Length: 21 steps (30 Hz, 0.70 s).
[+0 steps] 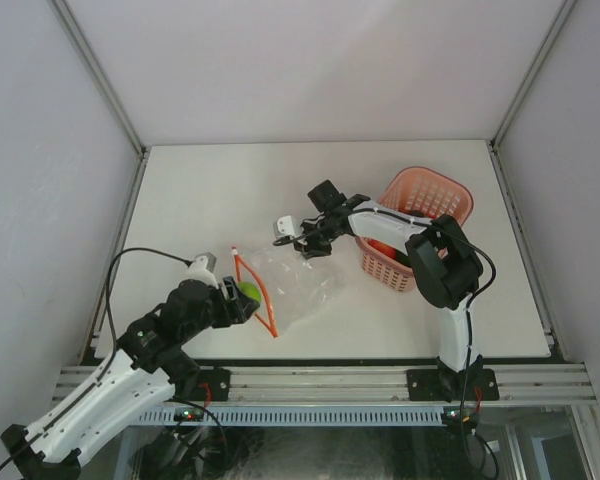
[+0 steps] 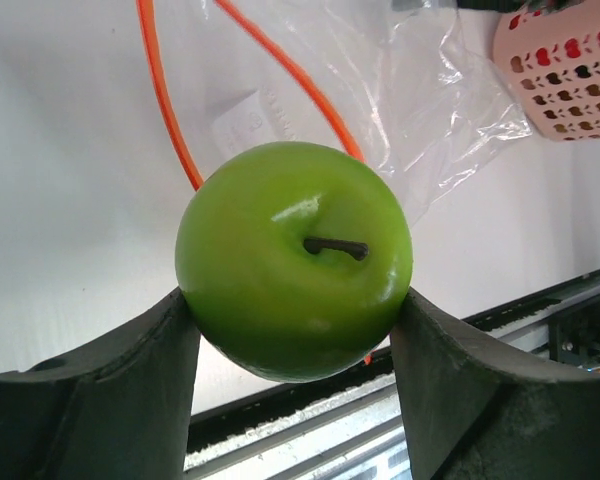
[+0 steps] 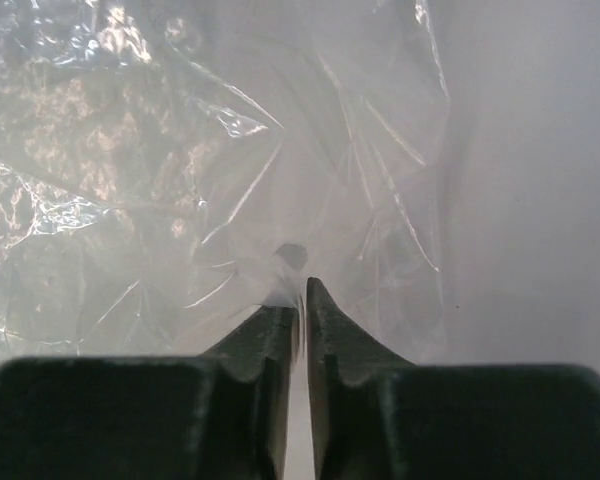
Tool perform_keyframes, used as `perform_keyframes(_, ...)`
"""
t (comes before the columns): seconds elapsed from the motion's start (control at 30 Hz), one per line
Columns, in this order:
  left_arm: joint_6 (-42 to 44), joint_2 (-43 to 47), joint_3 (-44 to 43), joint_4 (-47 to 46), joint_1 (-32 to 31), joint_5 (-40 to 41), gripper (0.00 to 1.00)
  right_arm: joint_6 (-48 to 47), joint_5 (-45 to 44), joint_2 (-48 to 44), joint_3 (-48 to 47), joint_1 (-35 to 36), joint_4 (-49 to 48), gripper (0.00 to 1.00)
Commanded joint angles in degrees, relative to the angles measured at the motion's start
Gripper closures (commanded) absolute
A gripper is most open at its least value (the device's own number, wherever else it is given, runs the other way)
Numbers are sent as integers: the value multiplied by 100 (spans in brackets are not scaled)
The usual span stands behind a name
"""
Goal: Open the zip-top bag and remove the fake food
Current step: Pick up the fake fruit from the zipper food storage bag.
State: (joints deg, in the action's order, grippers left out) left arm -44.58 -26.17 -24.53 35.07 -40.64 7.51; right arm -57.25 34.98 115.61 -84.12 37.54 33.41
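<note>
The clear zip-top bag [image 1: 298, 282] lies crumpled on the white table, and its orange-red zip strip [image 1: 263, 297] gapes open toward the left. My left gripper [image 1: 242, 297] is at that mouth, shut on one piece of fake food, a light green apple [image 2: 293, 260]. The apple sits wedged between both fingers [image 2: 130, 390] with its stem toward the camera. My right gripper [image 1: 306, 246] is at the bag's far edge. In the right wrist view it [image 3: 303, 292] is shut on a thin fold of the bag's film [image 3: 180, 170].
A pink basket [image 1: 438, 195] stands tilted at the right, just behind my right arm, with red fake food [image 1: 382, 250] showing through its holes. The table's near edge and metal rail [image 1: 320, 380] run just below the bag. White walls close in three sides.
</note>
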Motion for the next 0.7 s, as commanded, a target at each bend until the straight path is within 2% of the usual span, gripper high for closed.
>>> perform_keyframes(0.0,-218,374,-610,592,12,129,78,151,114,-233,-123,17,-155,84)
perform_keyframes(0.13,-218,474,-888,802,13,60,78,224,313,-430,-155,12,-91,50)
perform_keyframes(0.23,-194,465,-1080,885,17,-7,78,195,469,-680,-141,25,10,34)
perform_keyframes(0.5,-195,483,-1325,410,21,-436,79,14,1058,-1809,129,-13,38,17)
perform_keyframes(0.57,-261,452,-1299,98,25,-664,80,-220,1470,-2097,188,-75,207,14)
perform_keyframes(0.67,-471,349,-1163,-746,68,-1180,80,-866,2699,-2443,294,-215,673,10)
